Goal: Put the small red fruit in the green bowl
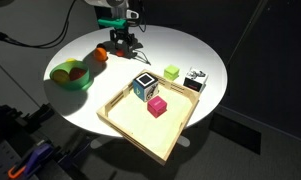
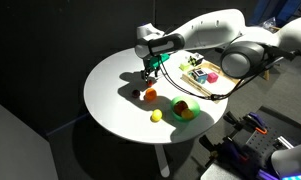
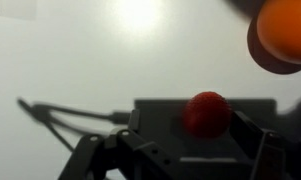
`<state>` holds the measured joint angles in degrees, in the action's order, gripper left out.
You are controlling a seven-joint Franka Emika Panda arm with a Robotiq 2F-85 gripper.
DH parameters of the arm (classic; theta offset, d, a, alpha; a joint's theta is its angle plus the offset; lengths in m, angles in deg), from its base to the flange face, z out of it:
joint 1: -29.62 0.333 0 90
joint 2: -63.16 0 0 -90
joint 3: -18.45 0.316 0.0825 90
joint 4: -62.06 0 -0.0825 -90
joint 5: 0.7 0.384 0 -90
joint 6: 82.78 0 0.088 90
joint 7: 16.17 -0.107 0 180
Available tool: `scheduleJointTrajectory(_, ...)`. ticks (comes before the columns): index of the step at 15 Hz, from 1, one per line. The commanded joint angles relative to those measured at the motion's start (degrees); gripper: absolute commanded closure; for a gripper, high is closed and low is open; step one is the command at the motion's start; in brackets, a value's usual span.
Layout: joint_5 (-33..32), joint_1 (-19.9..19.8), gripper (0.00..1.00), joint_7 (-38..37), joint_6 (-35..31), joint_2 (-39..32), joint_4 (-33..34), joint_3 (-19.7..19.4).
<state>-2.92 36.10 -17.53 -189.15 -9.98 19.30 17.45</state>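
The small red fruit lies on the white table between my gripper's fingers in the wrist view, close to one finger, with a gap to the other. My gripper is open around it. In both exterior views the gripper points down at the table and the red fruit shows just below it. The green bowl stands near the table's edge, apart from the gripper, with fruit inside. The larger orange fruit sits between gripper and bowl.
A tan wooden tray holds a pink cube and a black-and-white cube. A green cube and a dark block lie beside it. A yellow fruit lies near the bowl.
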Motion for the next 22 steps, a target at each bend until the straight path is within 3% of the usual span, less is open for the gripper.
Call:
scheduleJointTrajectory(1, -0.95, 0.67, 0.4, -0.91, 2.35, -2.06, 4.18, -1.1)
scheduleJointTrajectory(6, -1.01, 1.05, 0.8, -1.63, 3.09, -1.68, 4.47, -1.79)
scheduleJointTrajectory(22, -0.57, 2.36, 0.81, -3.86, 10.9, 4.9, 2.37, -3.9)
